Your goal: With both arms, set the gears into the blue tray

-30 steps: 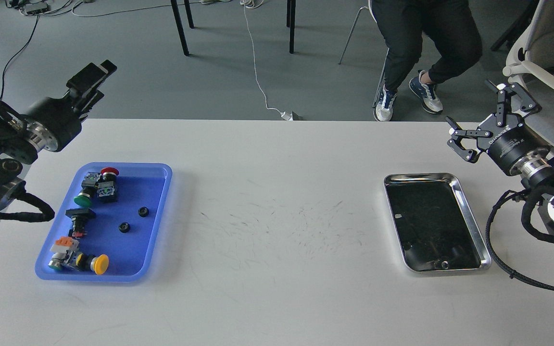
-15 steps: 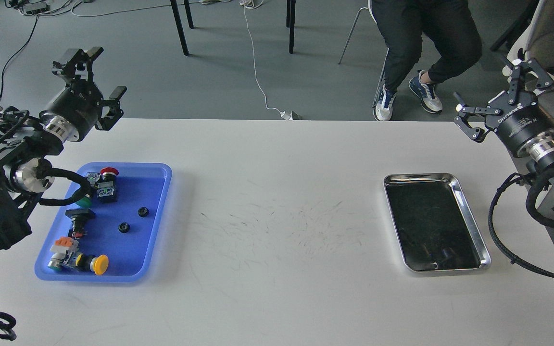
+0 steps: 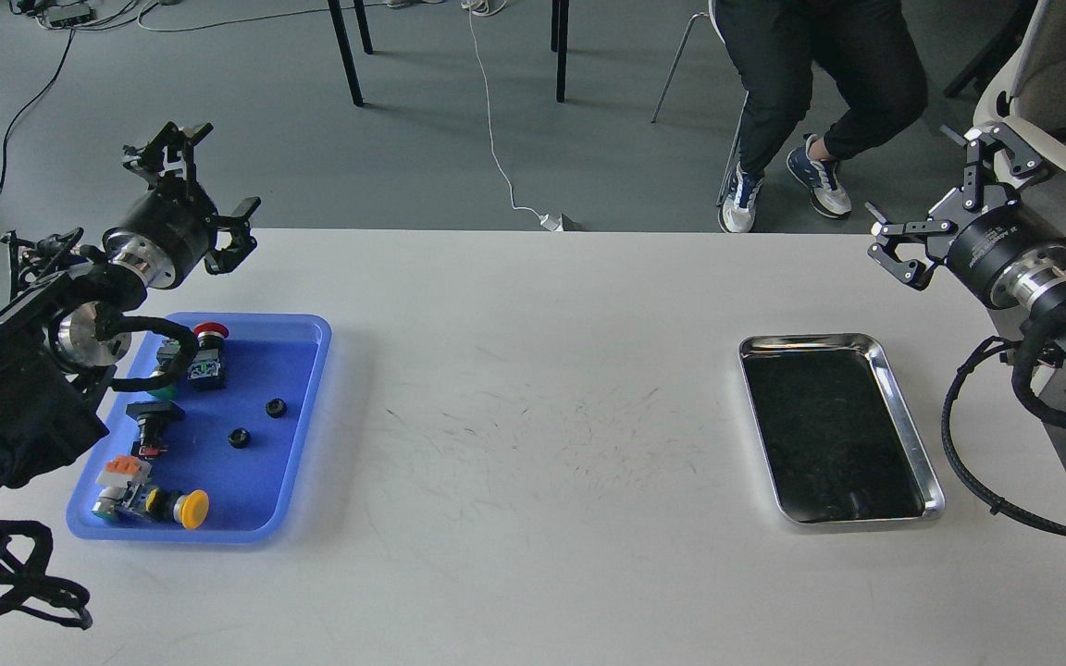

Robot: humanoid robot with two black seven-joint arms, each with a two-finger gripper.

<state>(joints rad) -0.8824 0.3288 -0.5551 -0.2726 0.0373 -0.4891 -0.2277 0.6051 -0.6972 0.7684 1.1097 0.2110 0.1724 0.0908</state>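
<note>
Black gears and lay loose and apart on the floor of the blue tray, right where the task wanted them, beside push-buttons with coloured caps. So probably nothing left to carry. Left tool held up off the bench, past the tray's far end, prongs spread wide, gripping nothing. Right tool also lifted and spread, empty, above the far right corner, near the steel tray. Both arms bent back toward the sides, well apart.
</note>
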